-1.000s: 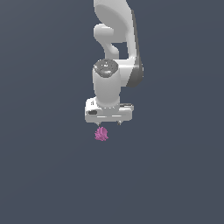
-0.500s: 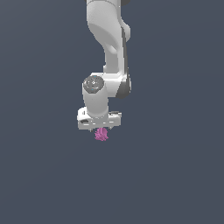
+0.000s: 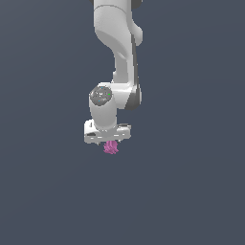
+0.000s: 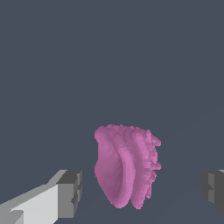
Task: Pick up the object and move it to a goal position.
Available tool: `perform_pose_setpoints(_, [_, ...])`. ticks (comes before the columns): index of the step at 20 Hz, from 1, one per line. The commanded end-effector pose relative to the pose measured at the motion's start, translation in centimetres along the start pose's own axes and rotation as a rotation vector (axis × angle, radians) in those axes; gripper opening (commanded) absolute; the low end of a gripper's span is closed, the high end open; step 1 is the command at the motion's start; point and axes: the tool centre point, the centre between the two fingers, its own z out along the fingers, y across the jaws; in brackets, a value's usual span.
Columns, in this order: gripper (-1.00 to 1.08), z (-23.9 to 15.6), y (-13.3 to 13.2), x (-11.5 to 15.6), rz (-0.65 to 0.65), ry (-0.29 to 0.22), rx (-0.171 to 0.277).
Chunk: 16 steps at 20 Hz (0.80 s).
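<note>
From the exterior view we see the white arm (image 3: pixel 117 52) reaching down, its gripper (image 3: pixel 109 141) directly over the object (image 3: pixel 111 148), a small magenta-pink lump that peeks out just below the hand. That view hides the fingers. The wrist view supplies them: the jaws stand wide, one grey pad (image 4: pixel 70 194) on each side of the object (image 4: pixel 126 170), with clear gaps and no contact. It also shows the object's ridged, shell-like form. We cannot make out a tabletop edge in either view. Compared with half a second ago, the arm has shifted toward the exterior view's left and the hand has turned slightly; the object sits where it was.
</note>
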Motion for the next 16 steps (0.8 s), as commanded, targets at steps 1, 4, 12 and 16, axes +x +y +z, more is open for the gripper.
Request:
perform_pose_setpoints(1, [1.00, 0.9, 0.0, -0.1, -0.001, -0.001, 0.000])
perform_pose_setpoints(4, [1.00, 2.5, 0.0, -0.1, -0.002, -0.001, 0.000])
perform_pose_setpoints(12, [1.00, 4.6, 0.0, 0.0, -0.003, 0.000, 0.000])
perform_pose_setpoints(16, [-1.00, 4.6, 0.0, 0.0, -0.003, 0.000, 0.000])
